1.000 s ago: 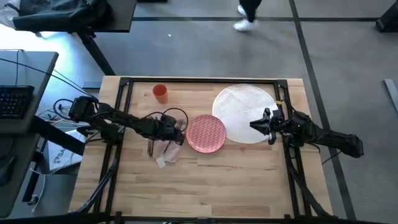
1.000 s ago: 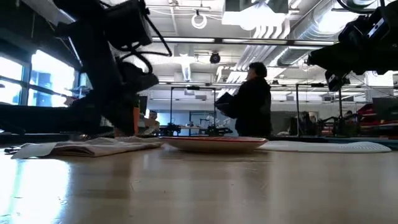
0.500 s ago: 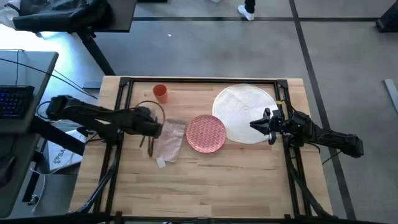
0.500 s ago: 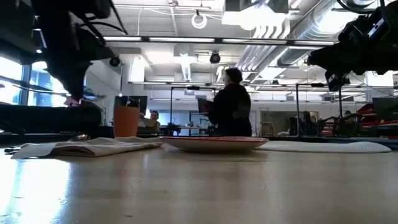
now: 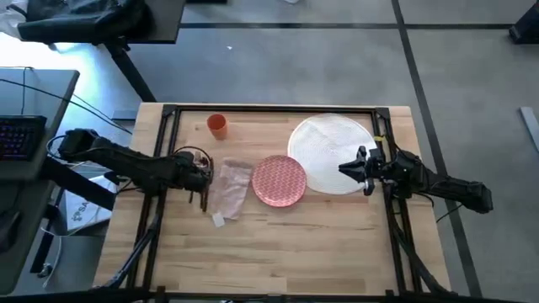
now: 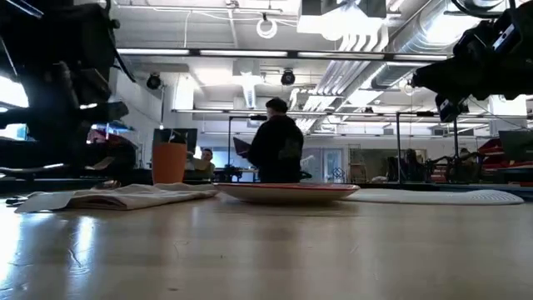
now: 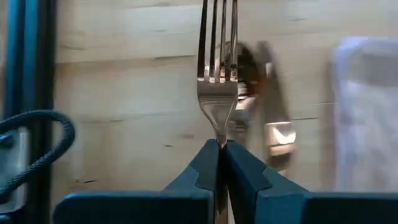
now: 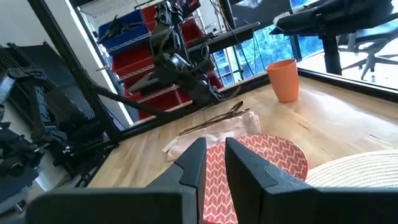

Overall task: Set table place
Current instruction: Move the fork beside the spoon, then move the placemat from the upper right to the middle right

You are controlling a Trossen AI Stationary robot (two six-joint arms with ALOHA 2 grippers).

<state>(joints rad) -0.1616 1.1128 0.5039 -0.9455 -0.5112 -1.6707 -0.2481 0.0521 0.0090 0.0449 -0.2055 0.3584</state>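
Note:
My left gripper (image 5: 202, 176) is at the table's left, shut on a copper fork (image 7: 217, 68). Under the fork, a spoon (image 7: 247, 71) and a knife (image 7: 273, 106) lie on the wood. The pale pink napkin (image 5: 229, 189) lies flat just right of them. The red-patterned plate (image 5: 279, 180) comes after it, and its right rim lies on the white placemat (image 5: 328, 150). The orange cup (image 5: 217, 126) stands upright at the far left. My right gripper (image 5: 345, 168) hovers over the white placemat's near right part, with a narrow gap between its fingers. My left gripper pinches the fork's handle just behind the head (image 7: 219, 138) between its two fingers. The fingers come from above, and the tines point toward the table's far edge. The rest of the handle is hidden behind the fingers. Whether the fork is clear of the table I cannot tell.
A black rail frame (image 5: 168, 143) runs around the work area, close to my left gripper. A grey desk with a keyboard (image 5: 17, 135) stands left of the table. A person (image 6: 271, 142) walks in the room behind. Bare wood (image 5: 278, 244) fills the table's near half.
My left gripper has gone from over the napkin toward the table's left edge and now stands over the cutlery. The napkin, uncovered, lies flat where it was. The person in the background has walked leftward.

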